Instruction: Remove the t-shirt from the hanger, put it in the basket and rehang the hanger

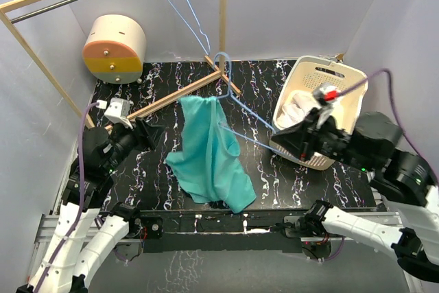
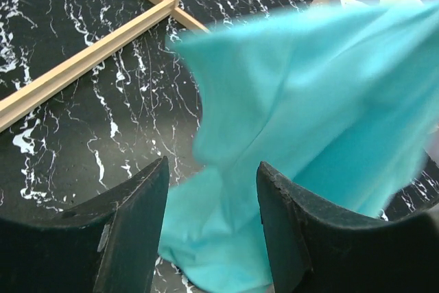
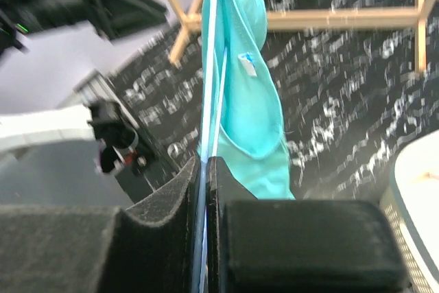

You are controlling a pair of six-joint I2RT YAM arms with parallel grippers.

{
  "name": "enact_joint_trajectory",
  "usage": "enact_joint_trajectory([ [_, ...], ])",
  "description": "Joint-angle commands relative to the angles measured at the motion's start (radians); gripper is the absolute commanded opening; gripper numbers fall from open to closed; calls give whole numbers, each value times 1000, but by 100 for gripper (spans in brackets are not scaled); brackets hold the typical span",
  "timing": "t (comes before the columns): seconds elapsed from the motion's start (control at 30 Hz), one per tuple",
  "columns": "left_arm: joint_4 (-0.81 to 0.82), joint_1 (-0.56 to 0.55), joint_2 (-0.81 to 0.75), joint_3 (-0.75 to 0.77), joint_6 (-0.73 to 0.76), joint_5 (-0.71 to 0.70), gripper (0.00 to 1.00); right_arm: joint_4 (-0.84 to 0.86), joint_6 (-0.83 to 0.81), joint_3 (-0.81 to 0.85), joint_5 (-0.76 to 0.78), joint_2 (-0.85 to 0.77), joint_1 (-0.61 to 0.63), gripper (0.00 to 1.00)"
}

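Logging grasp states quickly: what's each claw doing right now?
Left claw: open, holding nothing.
Right claw: closed on the thin blue wire hanger.

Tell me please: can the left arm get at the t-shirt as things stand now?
Probably yes. The open left fingers face the t-shirt, nothing between them; the right fingers only pinch the hanger wire.

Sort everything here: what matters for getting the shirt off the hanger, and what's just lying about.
Job: teal t-shirt, blue hanger, right gripper clamping it, open left gripper.

Lying about: laundry basket, white cloth inside, spare hanger, wooden rack, round drum.
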Motion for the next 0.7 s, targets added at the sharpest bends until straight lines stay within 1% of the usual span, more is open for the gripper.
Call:
enact_joint_trajectory([
  [0.0,-11,3,-19,-38,-14,-44,53,294,43,10,-12,-49,-2,8],
  [0.1,-16,3,-30,-56,-15,-45,53,256,51,-9,-73,18,-2,8],
  [0.23,-27,3,-51,-77,-17,-49,53,118,40,-44,-136,123,-2,8],
  [0.37,-43,3,-71,-95,-17,-56,53,22,27,-35,-80,125,-2,8],
  [0.5,-33,3,-83,-124,-29,-53,53,-65,23,29,-32,98,-2,8],
  [0.67,-8,3,-65,-142,-39,-23,53,-125,25,50,-4,85,-2,8],
])
